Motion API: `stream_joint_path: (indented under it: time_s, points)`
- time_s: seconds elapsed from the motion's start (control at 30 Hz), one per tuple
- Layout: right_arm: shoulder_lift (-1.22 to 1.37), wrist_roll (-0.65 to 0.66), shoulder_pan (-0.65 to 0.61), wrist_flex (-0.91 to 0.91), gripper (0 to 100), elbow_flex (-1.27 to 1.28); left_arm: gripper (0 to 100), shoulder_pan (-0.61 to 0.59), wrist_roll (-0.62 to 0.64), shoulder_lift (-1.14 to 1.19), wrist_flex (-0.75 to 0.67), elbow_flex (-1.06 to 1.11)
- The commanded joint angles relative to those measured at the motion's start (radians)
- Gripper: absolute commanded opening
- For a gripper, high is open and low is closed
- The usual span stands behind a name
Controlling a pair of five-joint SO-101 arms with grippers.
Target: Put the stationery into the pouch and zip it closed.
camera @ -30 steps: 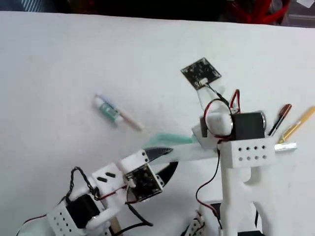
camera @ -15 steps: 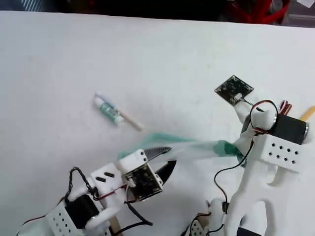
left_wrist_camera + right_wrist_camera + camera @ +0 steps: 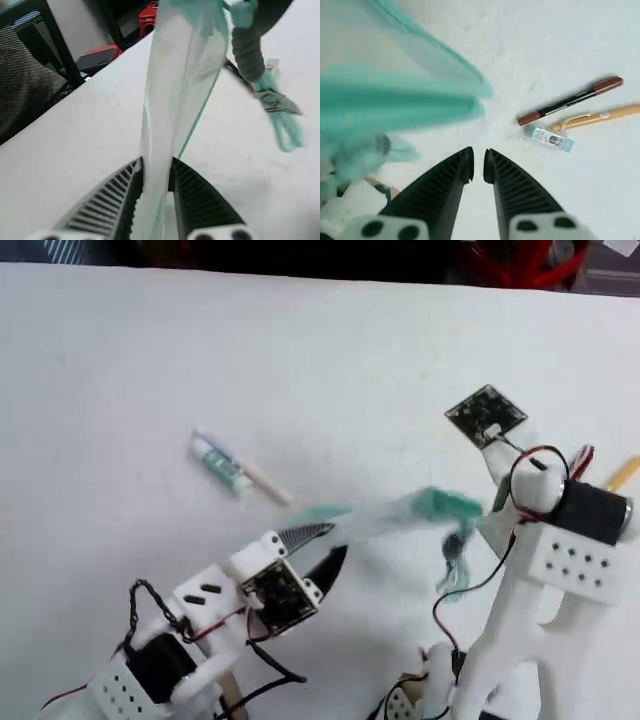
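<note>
White table (image 3: pixel 300 340) carried everything. Left gripper (image 3: pixel 156 167) was clamped on one edge of the clear green pouch (image 3: pixel 175 75), which was lifted and stretched toward the right arm, its green strap (image 3: pixel 285 125) hanging loose. Right gripper (image 3: pixel 478 155) had its jaws almost together with nothing between them, the pouch just beside it. A brown marker (image 3: pixel 570 100) and yellow pen (image 3: pixel 595 117) lay side by side on the table beyond. A tube (image 3: pixel 235 472) lay well apart, out of the pouch.
</note>
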Motion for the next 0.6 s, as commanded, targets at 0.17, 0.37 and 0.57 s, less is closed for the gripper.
stream_joint_path:
  time_s: [0.17, 0.37, 0.57]
  points:
    - [-0.403, -0.204, -0.234, -0.004, 13.2, 0.034, 2, -0.042, 0.002, 0.008, -0.002, 0.012]
    - [-0.604, -0.462, -0.427, -0.004, 24.6, 0.187, 2, -0.045, 0.002, 0.008, -0.002, 0.012]
    - [-0.7, -0.606, -0.587, -0.045, 22.2, 0.321, 2, -0.045, 0.002, 0.008, -0.002, 0.012]
